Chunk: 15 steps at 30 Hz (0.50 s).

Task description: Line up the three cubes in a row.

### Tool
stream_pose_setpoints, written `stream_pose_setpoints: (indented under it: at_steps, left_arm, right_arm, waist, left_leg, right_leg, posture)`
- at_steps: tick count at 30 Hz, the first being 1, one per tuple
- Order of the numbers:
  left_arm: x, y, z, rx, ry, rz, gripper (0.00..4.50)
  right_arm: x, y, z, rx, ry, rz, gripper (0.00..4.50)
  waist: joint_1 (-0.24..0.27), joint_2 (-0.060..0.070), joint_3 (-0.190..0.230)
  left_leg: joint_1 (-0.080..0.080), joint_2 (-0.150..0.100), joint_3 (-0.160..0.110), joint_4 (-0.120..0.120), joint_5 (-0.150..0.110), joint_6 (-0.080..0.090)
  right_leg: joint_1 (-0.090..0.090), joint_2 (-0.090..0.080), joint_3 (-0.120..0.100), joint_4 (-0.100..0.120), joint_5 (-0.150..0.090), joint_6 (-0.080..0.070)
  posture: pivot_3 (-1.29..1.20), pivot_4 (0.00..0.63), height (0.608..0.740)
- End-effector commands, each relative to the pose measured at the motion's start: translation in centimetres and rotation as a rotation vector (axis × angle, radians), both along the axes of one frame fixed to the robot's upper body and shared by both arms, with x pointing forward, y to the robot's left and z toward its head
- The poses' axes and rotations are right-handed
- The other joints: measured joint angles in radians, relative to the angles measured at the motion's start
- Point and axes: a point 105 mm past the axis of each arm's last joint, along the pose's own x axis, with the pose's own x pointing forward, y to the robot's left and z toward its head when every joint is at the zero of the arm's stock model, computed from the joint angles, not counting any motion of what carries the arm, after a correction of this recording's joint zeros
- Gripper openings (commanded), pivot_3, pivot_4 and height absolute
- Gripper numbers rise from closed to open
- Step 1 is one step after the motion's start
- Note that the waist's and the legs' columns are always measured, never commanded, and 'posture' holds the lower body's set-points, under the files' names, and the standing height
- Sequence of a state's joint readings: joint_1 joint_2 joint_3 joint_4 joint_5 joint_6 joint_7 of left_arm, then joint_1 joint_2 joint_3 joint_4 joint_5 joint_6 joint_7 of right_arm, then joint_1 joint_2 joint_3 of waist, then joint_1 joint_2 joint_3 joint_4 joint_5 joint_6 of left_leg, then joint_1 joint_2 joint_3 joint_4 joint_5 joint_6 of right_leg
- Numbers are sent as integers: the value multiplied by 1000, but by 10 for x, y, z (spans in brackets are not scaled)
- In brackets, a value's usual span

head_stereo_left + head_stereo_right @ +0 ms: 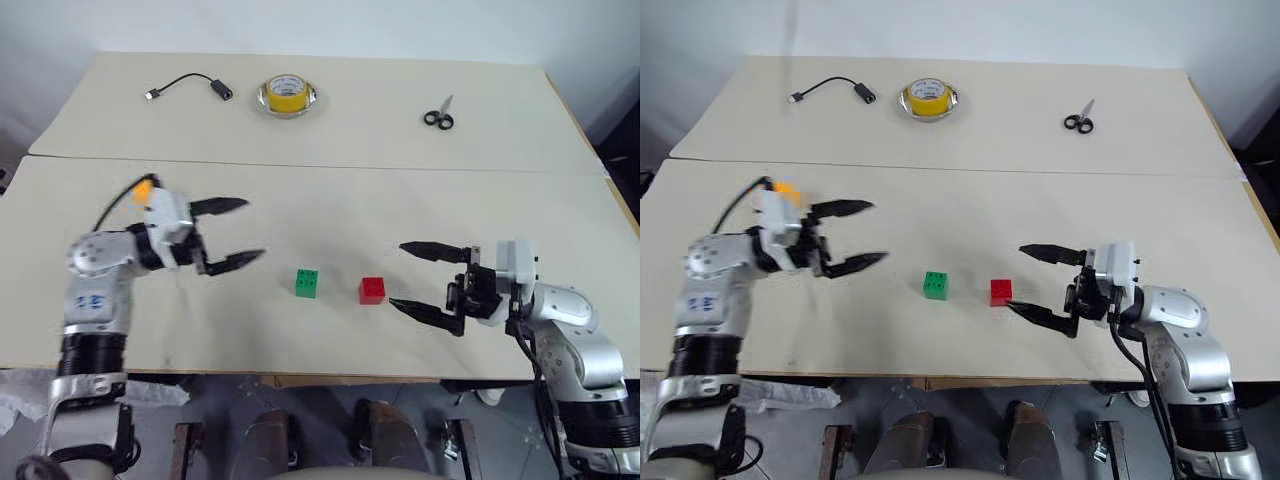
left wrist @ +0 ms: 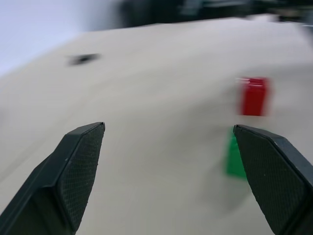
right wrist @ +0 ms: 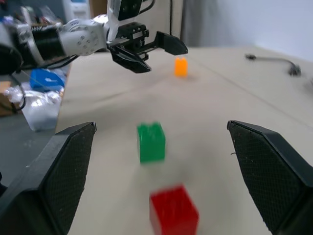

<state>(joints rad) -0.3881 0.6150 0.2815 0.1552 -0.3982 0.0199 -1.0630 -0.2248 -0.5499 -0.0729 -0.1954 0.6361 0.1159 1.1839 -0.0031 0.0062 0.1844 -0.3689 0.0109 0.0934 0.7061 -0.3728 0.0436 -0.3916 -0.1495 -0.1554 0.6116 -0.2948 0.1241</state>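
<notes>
The green cube [image 1: 307, 283] and the red cube [image 1: 372, 290] sit side by side, a small gap apart, on the near table. The orange-yellow cube [image 1: 143, 188] stands further left, partly hidden behind my left wrist; the right wrist view shows the orange-yellow cube [image 3: 181, 66] on the table beyond that gripper. My left gripper [image 1: 253, 229] is open and empty, above the table to the left of the green cube, pointing toward it. My right gripper [image 1: 397, 275] is open and empty just right of the red cube, its lower finger close to the red cube.
On the far table lie a yellow tape roll [image 1: 287, 95], a black cable [image 1: 190, 87] and scissors [image 1: 438, 115]. A seam [image 1: 400, 168] runs between the two tables. The near table's front edge [image 1: 300, 372] lies some way below the cubes.
</notes>
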Motion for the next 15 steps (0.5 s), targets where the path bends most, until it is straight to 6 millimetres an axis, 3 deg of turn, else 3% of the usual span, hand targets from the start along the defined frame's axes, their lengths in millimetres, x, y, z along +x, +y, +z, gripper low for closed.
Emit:
stream_pose_setpoints:
  at_steps: [1, 3, 5, 9, 12, 15]
  left_arm:
    - [-13, 55, -1, -137, -24, 312, 4476]
    - [-28, 83, -18, -210, 5, 466, 4476]
    - [-37, 93, -27, -227, 22, 531, 4476]
    - [-85, 133, -65, -314, 95, 803, 4476]
    - [-97, 142, -74, -334, 113, 881, 4476]
    - [-87, 135, -70, -352, 106, 862, 4476]
  right_arm:
    - [1, 13, 12, 43, -80, 24, 4500]
    - [2, 21, 14, 49, -118, 30, 4500]
    - [2, 24, 14, 48, -133, 33, 4500]
    - [0, 38, 24, 79, -206, 66, 4500]
    - [-3, 40, 25, 53, -220, 100, 4500]
    - [-2, 40, 28, 51, -219, 105, 4500]
  waist:
    - [0, 0, 0]
    - [2, 0, 0]
    - [6, -1, 1]
    - [1, -2, 0]
    - [5, -3, 0]
    - [19, -3, 0]
  left_leg:
    - [0, 0, 0, 0, 0, 0]
    - [0, 0, -1, 0, 0, 0]
    - [-1, 0, -1, 0, -1, 0]
    - [0, 0, -1, 1, -1, 0]
    - [0, 1, -1, 1, -1, -1]
    - [0, 1, -2, 2, -1, -1]
  right_leg:
    - [0, 0, 0, 0, 0, 0]
    - [0, 0, 0, 0, 0, 0]
    - [0, 0, 0, 0, 0, 0]
    - [1, -1, 1, -1, 0, 0]
    - [1, 0, 0, -1, 0, 0]
    - [1, 0, 0, 1, 0, -1]
  posture:
    - [0, 150, 740]
    - [0, 150, 740]
    - [0, 150, 740]
    - [0, 150, 740]
    - [0, 150, 740]
    - [0, 150, 740]
